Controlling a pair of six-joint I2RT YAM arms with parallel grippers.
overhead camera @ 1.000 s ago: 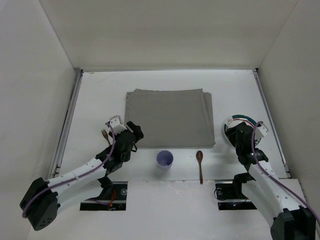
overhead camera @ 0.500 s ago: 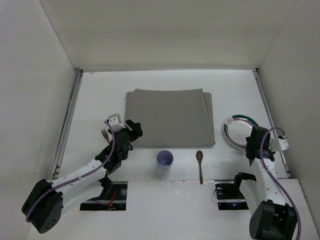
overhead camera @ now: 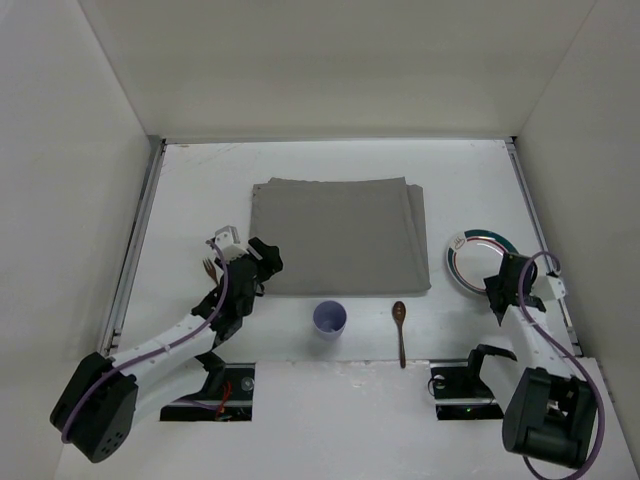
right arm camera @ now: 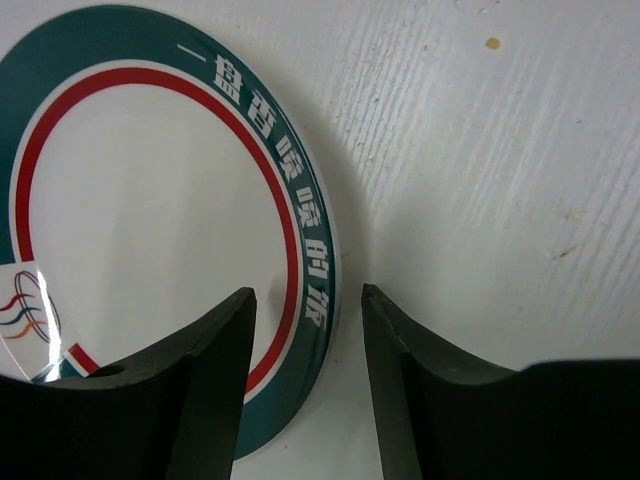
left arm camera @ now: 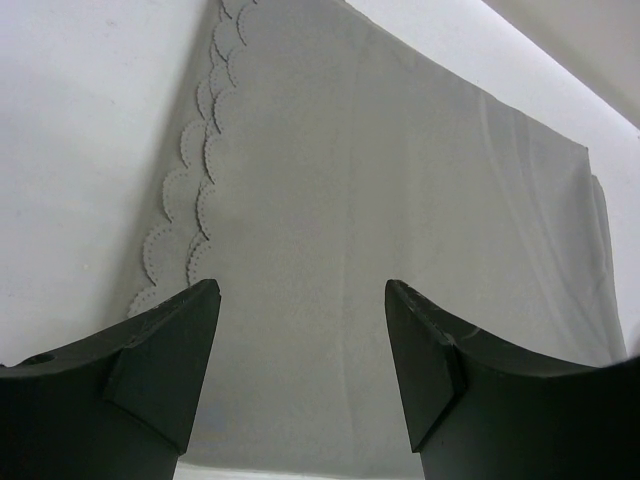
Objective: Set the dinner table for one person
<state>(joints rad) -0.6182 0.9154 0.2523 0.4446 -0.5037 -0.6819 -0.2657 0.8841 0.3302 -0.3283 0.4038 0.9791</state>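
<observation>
The white dinner table [overhead camera: 200, 180] holds a grey cloth placemat [overhead camera: 340, 235] in the middle. A white plate with a teal and red rim [overhead camera: 470, 265] lies to its right. A purple cup [overhead camera: 330, 318] and a wooden spoon [overhead camera: 400, 330] lie in front of the placemat, and a fork [overhead camera: 209, 268] lies to its left. My left gripper [overhead camera: 268, 260] is open and empty over the placemat's near left corner [left arm camera: 380, 230]. My right gripper [overhead camera: 497, 285] is open, its jaws either side of the plate's near right rim [right arm camera: 318, 280].
Metal rails run along the table's left edge [overhead camera: 135, 250] and right edge [overhead camera: 540, 240]. White walls [overhead camera: 330, 70] enclose the back and sides. The placemat's scalloped edge [left arm camera: 190, 190] shows in the left wrist view beside bare table [left arm camera: 80, 120].
My right gripper has drawn back from over the plate to its near right rim. My left gripper has barely shifted at the placemat's corner.
</observation>
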